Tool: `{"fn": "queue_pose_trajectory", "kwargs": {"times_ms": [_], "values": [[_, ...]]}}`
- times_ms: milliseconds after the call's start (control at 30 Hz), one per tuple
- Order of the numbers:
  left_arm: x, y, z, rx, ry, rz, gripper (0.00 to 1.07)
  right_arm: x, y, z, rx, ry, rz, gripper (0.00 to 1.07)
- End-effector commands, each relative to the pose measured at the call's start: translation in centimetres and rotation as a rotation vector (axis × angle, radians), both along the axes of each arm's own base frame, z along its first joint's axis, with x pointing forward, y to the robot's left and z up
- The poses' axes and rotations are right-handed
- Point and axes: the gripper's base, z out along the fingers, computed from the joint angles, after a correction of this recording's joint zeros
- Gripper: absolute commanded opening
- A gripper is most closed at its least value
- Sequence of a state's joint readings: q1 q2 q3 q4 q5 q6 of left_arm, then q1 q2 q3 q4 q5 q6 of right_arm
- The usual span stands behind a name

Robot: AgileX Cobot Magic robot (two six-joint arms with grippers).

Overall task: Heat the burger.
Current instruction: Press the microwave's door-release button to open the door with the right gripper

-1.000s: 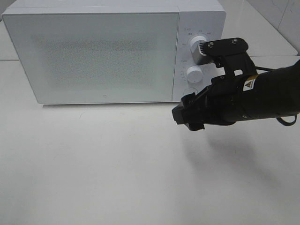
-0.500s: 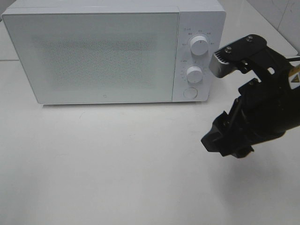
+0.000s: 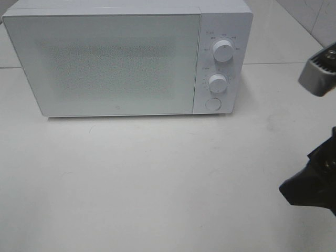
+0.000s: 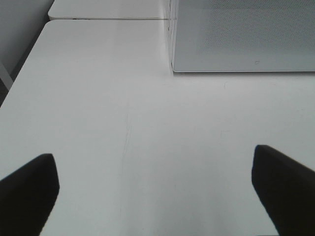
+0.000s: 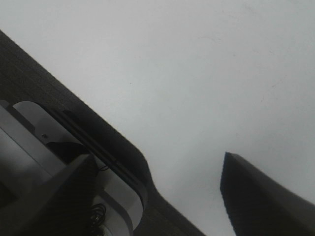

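Facing closed microwave (image 3: pixel 115 63) overhead, left claw (image 4: pixel 155 169) gaping only in wrist view

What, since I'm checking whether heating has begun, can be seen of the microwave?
The microwave is a white box standing upright at the back of the white table, its base on the tabletop. Its wide door, with a dotted grey window, is shut. Right of it a panel carries an upper knob, a lower knob and a round button below them. Nothing else touches it; its inside cannot be seen.
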State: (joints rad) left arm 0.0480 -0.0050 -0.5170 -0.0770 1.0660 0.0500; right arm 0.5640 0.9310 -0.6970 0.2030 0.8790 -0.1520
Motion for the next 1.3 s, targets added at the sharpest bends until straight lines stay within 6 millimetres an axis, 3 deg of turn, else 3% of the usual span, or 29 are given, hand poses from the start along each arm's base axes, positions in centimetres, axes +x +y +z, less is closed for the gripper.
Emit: {"fn": "queue_pose_trajectory", "kwargs": {"times_ms": [33, 167, 400, 733, 867, 1067, 1300], "values": [[-0.4, 0.0, -0.1, -0.004, -0.020, 0.003, 1.00, -1.9, -1.3, 1.4, 0.021, -0.027, -0.009, 0.72], [-0.4, 0.0, -0.1, -0.004, -0.020, 0.003, 1.00, -3.2, -2.2, 2.3, 0.051, -0.075, -0.016, 0.72], [-0.4, 0.0, -0.1, -0.004, -0.020, 0.003, 1.00, -6.0, -5.9, 4.1, 0.118, -0.248, -0.251, 0.72], [-0.4, 0.0, -0.1, -0.004, -0.020, 0.003, 1.00, -10.8, -7.7, 5.1, 0.190, -0.496, -0.360, 0.72], [-0.4, 0.0, -0.1, -0.004, -0.020, 0.003, 1.00, -12.8, -8.5, 4.0, 0.165, -0.605, -0.411, 0.72], [-0.4, 0.0, -0.1, -0.004, -0.020, 0.003, 1.00, -14.3, -9.1, 1.9, 0.142, -0.694, -0.478, 0.72], [-0.3, 0.0, -0.1, -0.006, -0.014, 0.002, 1.00, -13.2, -9.1, -0.4, 0.119, -0.639, -0.500, 0.72]]}}
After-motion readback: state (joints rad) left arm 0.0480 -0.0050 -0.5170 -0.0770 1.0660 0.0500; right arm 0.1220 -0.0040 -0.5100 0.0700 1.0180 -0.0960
